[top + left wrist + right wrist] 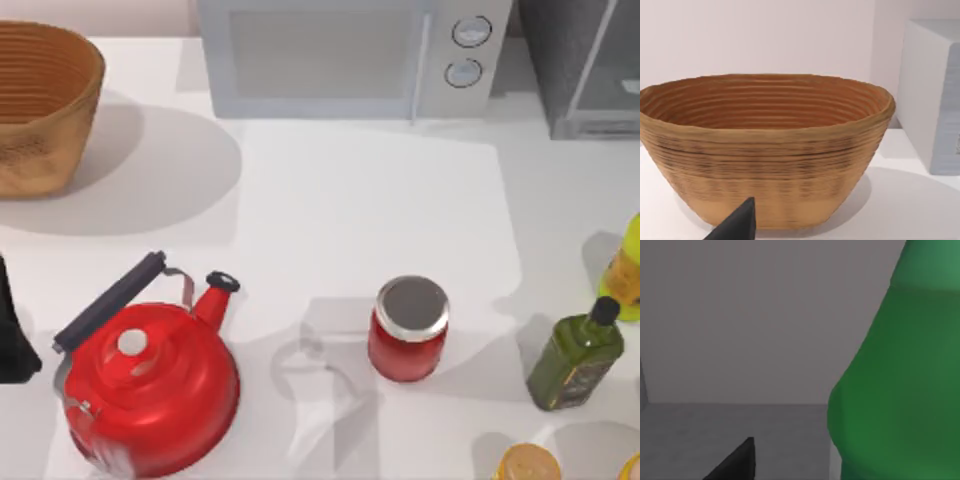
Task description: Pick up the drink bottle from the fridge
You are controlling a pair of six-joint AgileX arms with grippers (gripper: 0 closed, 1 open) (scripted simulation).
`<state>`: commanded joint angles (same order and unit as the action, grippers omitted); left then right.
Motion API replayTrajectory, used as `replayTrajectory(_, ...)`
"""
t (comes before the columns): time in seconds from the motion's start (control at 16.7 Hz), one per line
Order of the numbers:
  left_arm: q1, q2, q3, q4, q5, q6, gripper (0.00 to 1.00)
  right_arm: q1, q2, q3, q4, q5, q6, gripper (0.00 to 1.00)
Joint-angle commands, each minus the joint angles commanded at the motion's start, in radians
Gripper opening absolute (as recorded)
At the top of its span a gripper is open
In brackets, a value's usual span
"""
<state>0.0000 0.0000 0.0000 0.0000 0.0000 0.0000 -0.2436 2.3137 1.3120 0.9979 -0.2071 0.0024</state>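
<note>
A white table [350, 200] seen from above. At its far left corner sits a woven basket [40, 105]. The left arm [15, 335] shows as a dark shape at the left edge; its wrist view faces the basket, with one dark fingertip [737, 225] low in the picture, and how far that claw is open cannot be told. Beside the arm stands a red kettle [150, 385] with a dark handle. At the back is a light grey microwave [350, 55] with two round dials. Right of centre stands a red jar [408, 330] with a silver lid. Further right stand a dark olive bottle [575, 358] and a yellow-green bottle [625, 270]. The dark grey fridge [585, 65] stands at the back right corner. The right wrist view looks into grey walls, with the green drink bottle [900, 390] very close and one dark fingertip [735, 462] near it; whether this claw grips cannot be told.
</note>
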Motion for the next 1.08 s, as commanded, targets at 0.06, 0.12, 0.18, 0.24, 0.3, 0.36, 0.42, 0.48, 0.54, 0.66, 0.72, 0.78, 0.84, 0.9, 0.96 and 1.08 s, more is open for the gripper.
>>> replayTrajectory(0.06, 0.000, 0.000, 0.000, 0.000, 0.000, 0.000, 1.00, 0.000, 0.000, 0.000, 0.000, 0.000, 0.000, 0.92)
replayTrajectory(0.12, 0.000, 0.000, 0.000, 0.000, 0.000, 0.000, 1.00, 0.000, 0.000, 0.000, 0.000, 0.000, 0.000, 0.85)
replayTrajectory(0.18, 0.000, 0.000, 0.000, 0.000, 0.000, 0.000, 1.00, 0.000, 0.000, 0.000, 0.000, 0.000, 0.000, 0.77)
replayTrajectory(0.24, 0.000, 0.000, 0.000, 0.000, 0.000, 0.000, 1.00, 0.000, 0.000, 0.000, 0.000, 0.000, 0.000, 0.70)
replayTrajectory(0.3, 0.000, 0.000, 0.000, 0.000, 0.000, 0.000, 1.00, 0.000, 0.000, 0.000, 0.000, 0.000, 0.000, 0.62)
replayTrajectory(0.36, 0.000, 0.000, 0.000, 0.000, 0.000, 0.000, 1.00, 0.000, 0.000, 0.000, 0.000, 0.000, 0.000, 0.55)
replayTrajectory(0.42, 0.000, 0.000, 0.000, 0.000, 0.000, 0.000, 1.00, 0.000, 0.000, 0.000, 0.000, 0.000, 0.000, 0.47)
replayTrajectory(0.48, 0.000, 0.000, 0.000, 0.000, 0.000, 0.000, 1.00, 0.000, 0.000, 0.000, 0.000, 0.000, 0.000, 0.40)
replayTrajectory(0.54, 0.000, 0.000, 0.000, 0.000, 0.000, 0.000, 1.00, 0.000, 0.000, 0.000, 0.000, 0.000, 0.000, 0.32)
replayTrajectory(0.66, 0.000, 0.000, 0.000, 0.000, 0.000, 0.000, 1.00, 0.000, 0.000, 0.000, 0.000, 0.000, 0.000, 0.17)
replayTrajectory(0.72, 0.000, 0.000, 0.000, 0.000, 0.000, 0.000, 1.00, 0.000, 0.000, 0.000, 0.000, 0.000, 0.000, 0.10)
replayTrajectory(0.78, 0.000, 0.000, 0.000, 0.000, 0.000, 0.000, 1.00, 0.000, 0.000, 0.000, 0.000, 0.000, 0.000, 0.02)
replayTrajectory(0.84, 0.000, 0.000, 0.000, 0.000, 0.000, 0.000, 1.00, 0.000, 0.000, 0.000, 0.000, 0.000, 0.000, 0.00)
replayTrajectory(0.9, 0.000, 0.000, 0.000, 0.000, 0.000, 0.000, 1.00, 0.000, 0.000, 0.000, 0.000, 0.000, 0.000, 0.00)
replayTrajectory(0.96, 0.000, 0.000, 0.000, 0.000, 0.000, 0.000, 1.00, 0.000, 0.000, 0.000, 0.000, 0.000, 0.000, 0.00)
replayTrajectory(1.08, 0.000, 0.000, 0.000, 0.000, 0.000, 0.000, 1.00, 0.000, 0.000, 0.000, 0.000, 0.000, 0.000, 0.00)
